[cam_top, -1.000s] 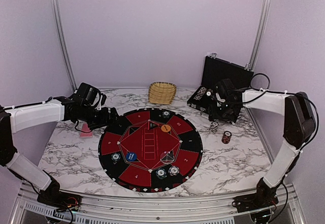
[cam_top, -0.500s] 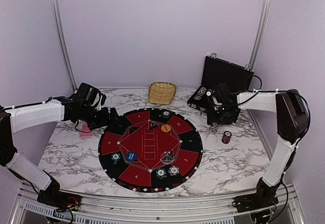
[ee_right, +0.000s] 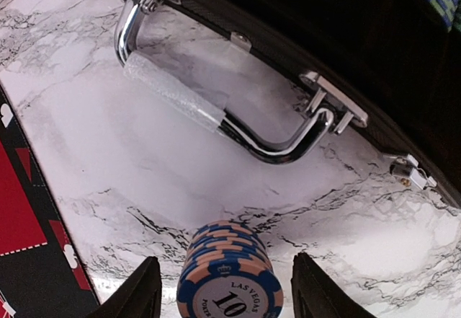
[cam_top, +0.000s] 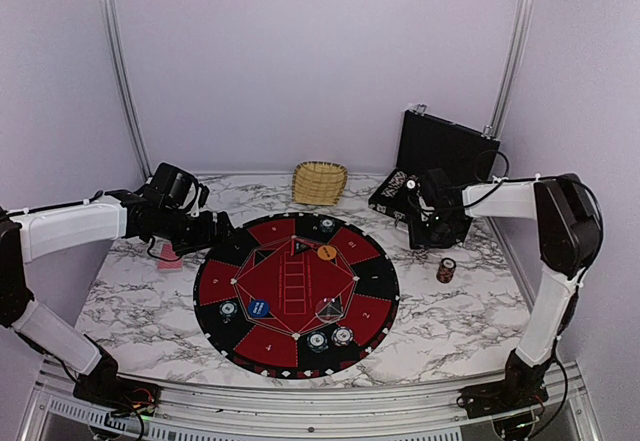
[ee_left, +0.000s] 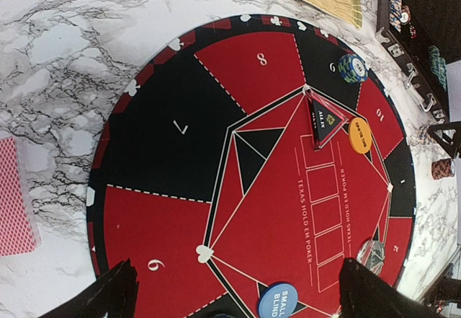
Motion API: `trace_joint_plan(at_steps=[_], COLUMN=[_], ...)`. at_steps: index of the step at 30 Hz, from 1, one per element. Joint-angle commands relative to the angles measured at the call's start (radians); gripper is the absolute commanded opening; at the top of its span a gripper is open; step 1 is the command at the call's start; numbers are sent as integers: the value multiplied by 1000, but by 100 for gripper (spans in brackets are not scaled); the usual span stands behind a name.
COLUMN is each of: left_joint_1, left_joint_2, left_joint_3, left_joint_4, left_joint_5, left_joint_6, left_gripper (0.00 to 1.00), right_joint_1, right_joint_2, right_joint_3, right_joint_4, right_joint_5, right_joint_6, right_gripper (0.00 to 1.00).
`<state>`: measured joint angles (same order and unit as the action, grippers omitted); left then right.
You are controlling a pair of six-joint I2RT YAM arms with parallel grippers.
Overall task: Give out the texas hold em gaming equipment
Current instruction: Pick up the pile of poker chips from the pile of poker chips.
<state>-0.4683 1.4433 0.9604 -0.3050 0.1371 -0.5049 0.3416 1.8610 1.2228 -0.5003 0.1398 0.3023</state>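
Observation:
A blue-and-peach stack of poker chips (ee_right: pixel 229 271) stands on the marble in front of the case handle. My right gripper (ee_right: pixel 229 293) is open, with one finger on each side of the stack and gaps showing. In the top view the right gripper (cam_top: pixel 432 233) hides this stack. A dark red chip stack (cam_top: pixel 446 269) stands just right of it. My left gripper (ee_left: pixel 238 311) is open and empty over the mat's left side. The blue small-blind disc (ee_left: pixel 277 302), the orange disc (ee_left: pixel 359 135), a teal chip stack (ee_left: pixel 351 68) and a red-backed card (ee_left: pixel 16 195) are in view.
The round black-and-red mat (cam_top: pixel 250 261) fills the table's middle, with several chip stacks and a triangular marker (ee_left: pixel 321 120) on it. An open black case (cam_top: pixel 440 156) with a chrome handle (ee_right: pixel 216 109) sits at the back right. A wicker basket (cam_top: pixel 320 181) stands at the back.
My right gripper has moved left and down over the chip stack by the case, which showed in the top view before and is now covered. The left arm has not moved.

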Motion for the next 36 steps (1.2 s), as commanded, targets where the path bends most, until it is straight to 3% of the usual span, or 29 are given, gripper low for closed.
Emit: trace_joint_plan(at_steps=[1, 19, 28, 36], left_joint_1=[7, 6, 7, 7], left_joint_2=[-14, -13, -12, -10], left_joint_3=[12, 14, 14, 14], left_joint_4=[-19, -20, -19, -19], left_joint_5=[-9, -9, -10, -10], left_joint_6=[12, 9, 8, 10], left_gripper=[99, 99, 99, 99], right_joint_1=[-12, -16, -16, -11], right_joint_2=[20, 25, 7, -24], right_joint_3=[32, 38, 61, 81], right_joint_4=[23, 20, 0, -28], right_joint_5=[14, 25, 20, 22], right_joint_6=[1, -3, -3, -5], right_gripper=[59, 46, 33, 31])
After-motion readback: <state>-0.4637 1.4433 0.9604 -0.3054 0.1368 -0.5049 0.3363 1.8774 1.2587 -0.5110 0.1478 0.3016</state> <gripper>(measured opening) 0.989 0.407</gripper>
